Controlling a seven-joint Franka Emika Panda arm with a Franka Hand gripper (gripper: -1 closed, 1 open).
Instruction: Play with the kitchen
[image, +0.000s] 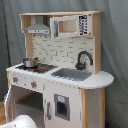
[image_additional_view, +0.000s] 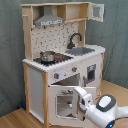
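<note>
The kitchen (image: 55, 75) stood against a grey curtain (image: 112, 50) in both exterior views. In the second exterior view, the gripper (image_additional_view: 84, 101) reached its swung-open oven door (image_additional_view: 67, 102); finger state could not be determined

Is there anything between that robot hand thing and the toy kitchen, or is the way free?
Nothing visible stands in the way. In the second exterior view the end effector is already right at the kitchen, against its swung-open oven door, with bare wooden floor beside it.
</note>
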